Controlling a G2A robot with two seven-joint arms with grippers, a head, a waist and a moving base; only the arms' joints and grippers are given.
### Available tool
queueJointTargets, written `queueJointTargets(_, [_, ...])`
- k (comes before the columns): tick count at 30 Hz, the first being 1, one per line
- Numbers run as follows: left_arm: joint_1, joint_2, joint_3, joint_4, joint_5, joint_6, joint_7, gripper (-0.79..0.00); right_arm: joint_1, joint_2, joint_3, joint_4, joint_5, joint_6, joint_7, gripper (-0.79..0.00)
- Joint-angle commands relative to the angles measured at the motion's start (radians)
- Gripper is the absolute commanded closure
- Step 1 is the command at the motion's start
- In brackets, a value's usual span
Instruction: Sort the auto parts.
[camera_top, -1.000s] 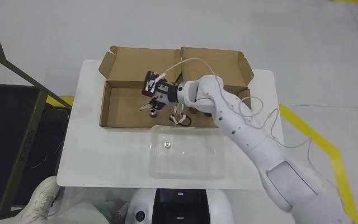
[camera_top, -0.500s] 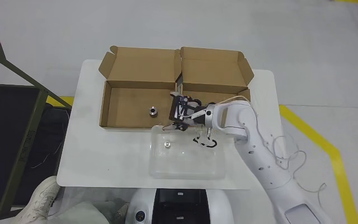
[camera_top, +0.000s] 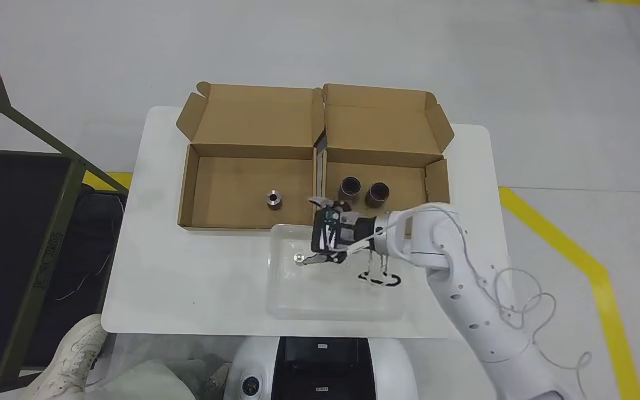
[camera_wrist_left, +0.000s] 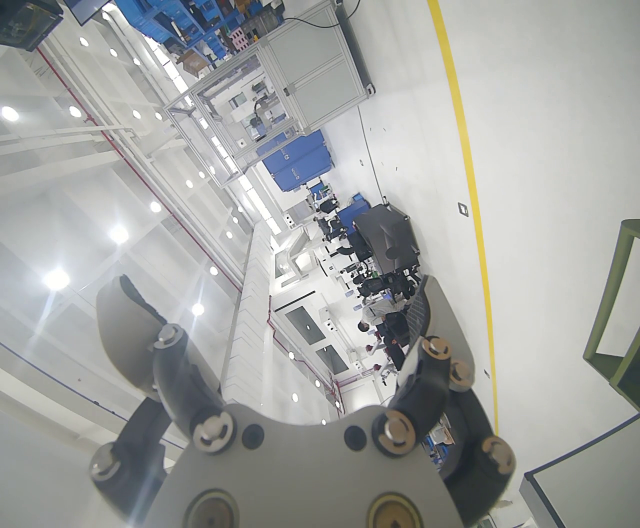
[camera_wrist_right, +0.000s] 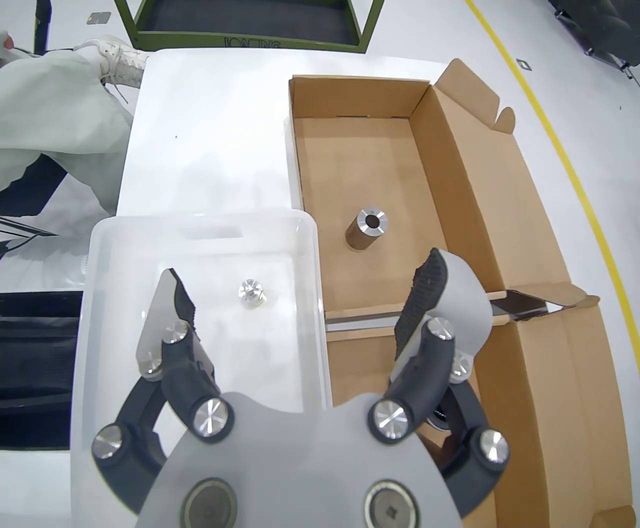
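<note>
- The right pincer (camera_top: 313, 233) (camera_wrist_right: 302, 270) hangs over the far left corner of the bin (camera_top: 335, 312) (camera_wrist_right: 200, 222). It is released, with its jaws spread wide and nothing between them
- One of its fingers is over the bin, and the other reaches past the bin's far rim, over the boxes
- The bin is clear plastic and sits on the white counter (camera_top: 150, 260) (camera_wrist_right: 200, 125)
- A small part (camera_top: 297, 259) (camera_wrist_right: 251, 292), silver, lies inside the bin near its far left corner. It is close to the finger over the bin but apart from it
- The left box (camera_top: 185, 190) (camera_wrist_right: 350, 150) is open cardboard and lies just beyond the bin's far rim, toward the bin's left
- A silver sleeve (camera_top: 272, 198) (camera_wrist_right: 366, 228) stands upright on that box's floor, beyond the bin's far left corner
- The right box (camera_top: 430, 185) (camera_wrist_right: 540, 375) lies just beyond the bin's far rim, along the bin's right part
- Two dark sleeves (camera_top: 351, 187) stand side by side in it, just past the bin's far rim
- The left pincer (camera_wrist_left: 270, 290) is released, jaws apart and grasping nothing. Where it stands relative to the bin cannot be told
</note>
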Motion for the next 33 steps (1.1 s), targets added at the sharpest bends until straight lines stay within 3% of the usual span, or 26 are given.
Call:
queueJointTargets(1, [0.000,0.000,0.000,0.000,0.000,0.000,0.000,-0.785,-0.005,0.002,-0.009,0.004,-0.004,-0.003,0.005,-0.785])
queueJointTargets(22, [0.000,0.000,0.000,0.000,0.000,0.000,0.000,-0.785,0.039,0.005,-0.136,0.128,0.014,0.028,0.042,-0.723])
queueJointTargets(33, [0.000,0.000,0.000,0.000,0.000,0.000,0.000,-0.785,0.019,0.022,-0.142,0.060,0.007,0.008,0.029,-0.699])
